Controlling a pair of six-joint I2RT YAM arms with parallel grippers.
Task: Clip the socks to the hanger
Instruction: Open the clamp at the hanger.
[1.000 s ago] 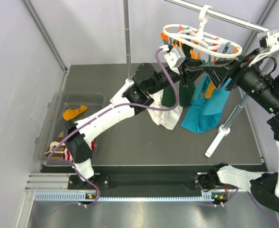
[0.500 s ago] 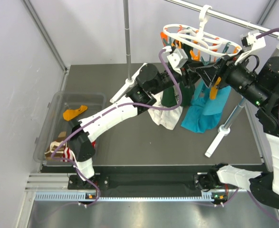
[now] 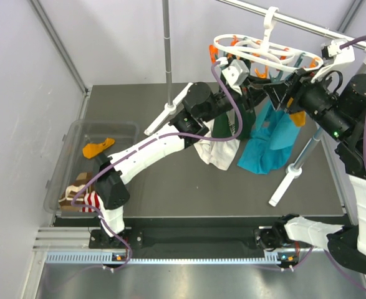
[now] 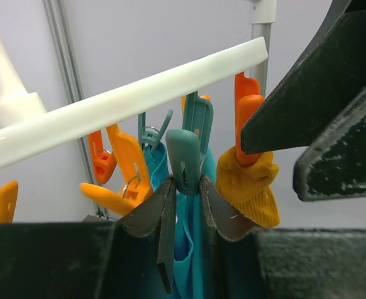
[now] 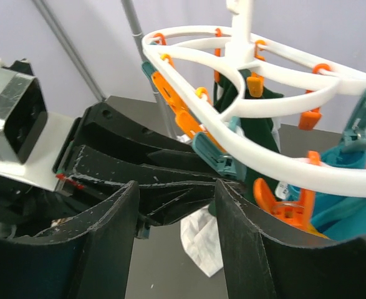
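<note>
The white hanger hangs by its hook from the grey rail; it also shows in the right wrist view. In the left wrist view my left gripper is shut on a teal clip under the ring. A mustard sock hangs from an orange clip just to its right. My right gripper is open and empty, facing the left gripper below the ring. In the top view the two grippers, left and right, meet under the hanger. More socks lie in the bin: mustard, brown-and-cream, red-and-white.
Teal, dark green and white cloths hang from the hanger. A clear bin stands at the table's left. Grey poles with white feet hold the rail.
Both grippers have closed in under the hanger ring. The right wrist swung a little left. The hanging mustard sock has shifted right in the top view.
</note>
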